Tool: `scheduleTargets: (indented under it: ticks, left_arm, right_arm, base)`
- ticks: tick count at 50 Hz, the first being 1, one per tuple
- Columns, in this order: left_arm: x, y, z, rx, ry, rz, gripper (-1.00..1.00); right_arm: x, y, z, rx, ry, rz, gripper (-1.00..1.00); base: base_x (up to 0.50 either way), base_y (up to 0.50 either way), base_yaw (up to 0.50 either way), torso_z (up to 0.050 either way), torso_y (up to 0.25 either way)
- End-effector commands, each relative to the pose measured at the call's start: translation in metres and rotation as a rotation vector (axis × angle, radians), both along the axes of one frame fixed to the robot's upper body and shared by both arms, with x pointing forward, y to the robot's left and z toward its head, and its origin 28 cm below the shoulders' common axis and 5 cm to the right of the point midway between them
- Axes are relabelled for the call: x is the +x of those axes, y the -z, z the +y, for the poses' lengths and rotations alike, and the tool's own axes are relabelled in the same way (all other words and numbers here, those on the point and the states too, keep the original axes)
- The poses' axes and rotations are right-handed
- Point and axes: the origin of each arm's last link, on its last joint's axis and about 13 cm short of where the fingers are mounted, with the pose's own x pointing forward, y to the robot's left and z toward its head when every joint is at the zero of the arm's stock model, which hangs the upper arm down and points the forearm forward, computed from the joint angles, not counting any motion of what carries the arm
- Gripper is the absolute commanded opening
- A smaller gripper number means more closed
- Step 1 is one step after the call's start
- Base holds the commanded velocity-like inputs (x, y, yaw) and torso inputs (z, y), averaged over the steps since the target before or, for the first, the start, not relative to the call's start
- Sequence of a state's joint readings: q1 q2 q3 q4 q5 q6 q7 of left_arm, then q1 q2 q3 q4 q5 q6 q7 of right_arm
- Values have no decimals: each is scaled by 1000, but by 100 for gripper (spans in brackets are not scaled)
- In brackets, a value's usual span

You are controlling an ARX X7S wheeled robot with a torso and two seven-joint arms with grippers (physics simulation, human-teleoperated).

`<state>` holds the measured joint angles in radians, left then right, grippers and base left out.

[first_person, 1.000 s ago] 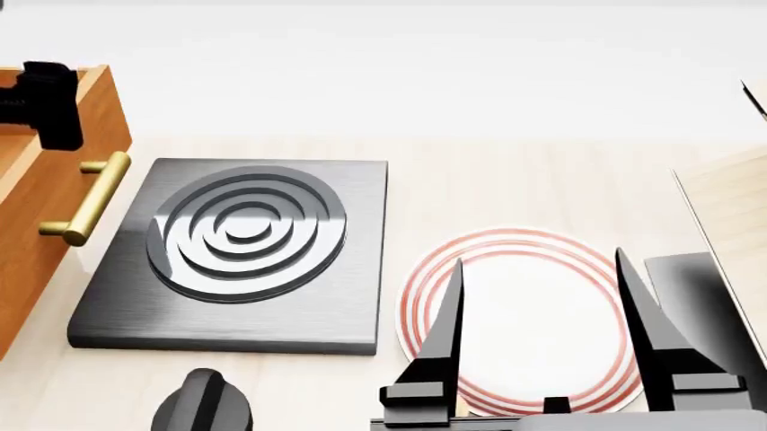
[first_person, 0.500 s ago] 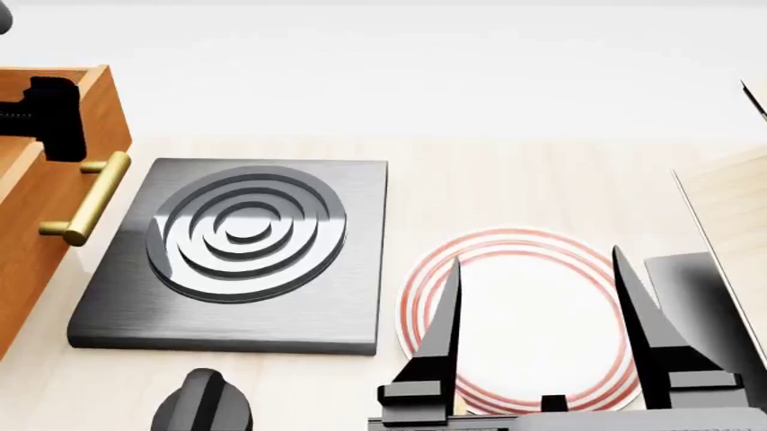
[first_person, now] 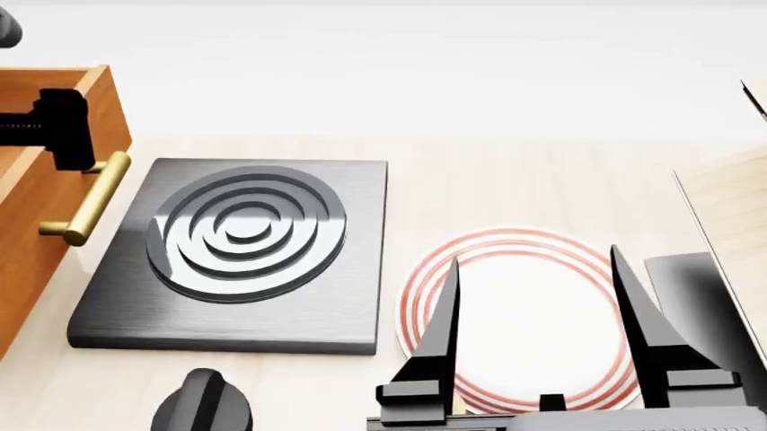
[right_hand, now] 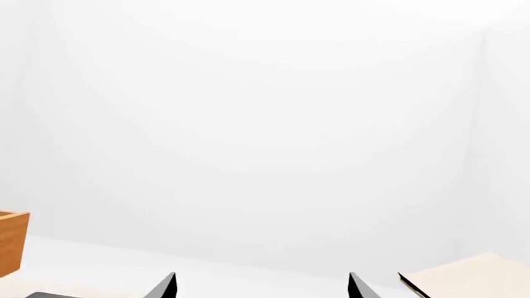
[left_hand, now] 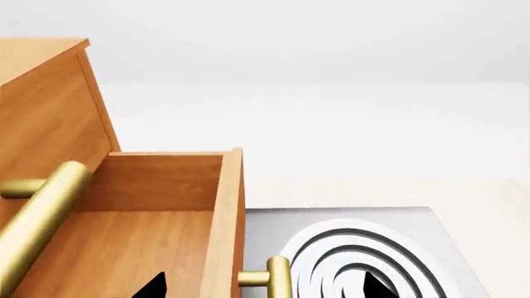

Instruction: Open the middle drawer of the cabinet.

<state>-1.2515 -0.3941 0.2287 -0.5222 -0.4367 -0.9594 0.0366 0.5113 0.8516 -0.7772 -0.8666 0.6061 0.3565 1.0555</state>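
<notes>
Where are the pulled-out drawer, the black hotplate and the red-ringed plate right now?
middle drawer (left_hand: 124, 248): left wrist view, on its bare wooden floor inside.
hotplate (first_person: 246, 233): head view, on the centre of its raised rings.
plate (first_person: 527, 314): head view, on its white middle, between the right arm's jaws.

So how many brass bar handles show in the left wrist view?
2. One handle runs across the cabinet front above the open drawer; the other sits on that pulled-out drawer's front, beside the hotplate. More may be out of frame.
</notes>
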Motion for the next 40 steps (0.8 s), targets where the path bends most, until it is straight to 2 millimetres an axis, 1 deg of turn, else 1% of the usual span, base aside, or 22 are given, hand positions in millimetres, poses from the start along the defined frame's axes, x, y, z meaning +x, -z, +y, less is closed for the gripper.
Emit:
scheduleTargets:
  ticks: [1, 40]
  left_arm:
    - [3, 4, 1, -17, -4, 7, 100]
    - [8, 26, 0, -45, -16, 57, 100]
  right_arm:
    - [-3, 18, 0, -24, -19, 134, 100]
    - [-3, 20, 1, -32, -19, 137, 100]
  base:
    - [0, 0, 0, -10, 0]
    - [0, 0, 0, -1, 0]
